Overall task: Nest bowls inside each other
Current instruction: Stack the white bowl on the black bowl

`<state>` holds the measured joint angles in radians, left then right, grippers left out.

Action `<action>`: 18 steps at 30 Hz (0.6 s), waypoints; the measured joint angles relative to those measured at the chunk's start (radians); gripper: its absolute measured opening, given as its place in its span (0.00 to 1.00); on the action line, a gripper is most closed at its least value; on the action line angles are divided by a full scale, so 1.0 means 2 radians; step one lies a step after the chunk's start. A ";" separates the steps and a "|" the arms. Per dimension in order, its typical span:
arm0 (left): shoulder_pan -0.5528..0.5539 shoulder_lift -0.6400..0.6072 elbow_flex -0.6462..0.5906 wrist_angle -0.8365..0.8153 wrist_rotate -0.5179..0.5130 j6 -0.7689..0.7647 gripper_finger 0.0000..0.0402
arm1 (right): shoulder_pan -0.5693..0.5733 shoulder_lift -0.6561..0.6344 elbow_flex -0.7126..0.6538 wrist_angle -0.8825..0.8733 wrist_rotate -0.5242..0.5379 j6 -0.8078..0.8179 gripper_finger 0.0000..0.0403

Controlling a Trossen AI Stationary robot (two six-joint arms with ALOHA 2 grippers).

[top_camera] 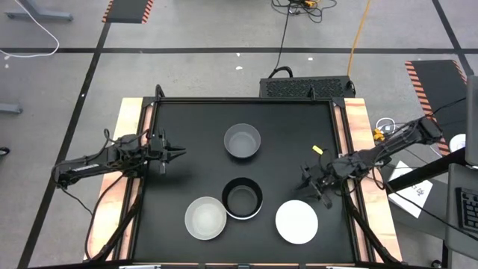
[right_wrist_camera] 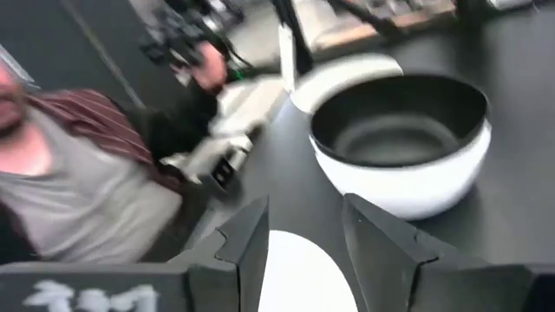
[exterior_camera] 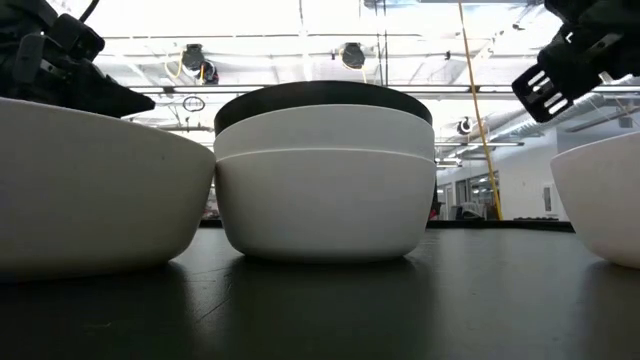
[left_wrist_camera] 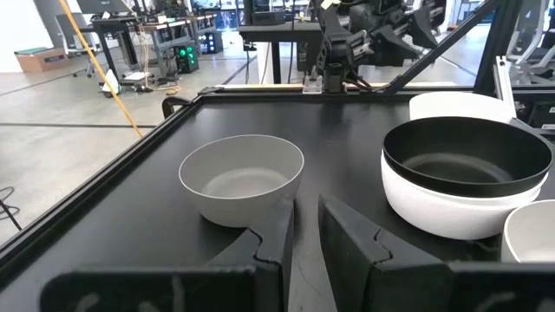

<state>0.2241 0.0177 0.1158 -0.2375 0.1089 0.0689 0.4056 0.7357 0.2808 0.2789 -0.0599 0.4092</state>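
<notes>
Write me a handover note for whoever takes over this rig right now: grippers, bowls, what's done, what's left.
Left gripper: empty, jaws a narrow gap apart, waiting at the table's left side.
Right gripper: open, empty, above the table beside the white bowl.
Done: black bowl nested in a white stack at table centre.
Left: grey bowl at the far side, off-white bowl near left, and the white bowl near right, all standing apart and unnested.

Robotics lab; hazard-striped floor mats (top_camera: 128, 10), taped lines, cables, workbenches (left_wrist_camera: 113, 26) behind.
</notes>
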 joint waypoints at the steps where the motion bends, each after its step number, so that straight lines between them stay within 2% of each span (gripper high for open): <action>1: 0.000 0.000 0.000 0.000 0.000 0.000 0.15 | 0.007 0.008 0.014 -0.024 0.013 0.008 0.35; 6: 0.000 0.000 0.000 0.000 0.000 0.000 0.15 | 0.036 0.057 0.089 -0.156 0.043 0.053 0.35; 10: 0.000 0.000 0.000 0.000 0.000 0.000 0.15 | 0.046 0.100 0.132 -0.236 0.045 0.088 0.35; 18: 0.000 0.000 0.000 0.000 0.000 0.000 0.15 | 0.065 0.138 0.150 -0.273 0.030 0.147 0.35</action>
<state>0.2241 0.0176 0.1158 -0.2382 0.1085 0.0692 0.5346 1.0116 0.5816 -0.2679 -0.0003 0.7038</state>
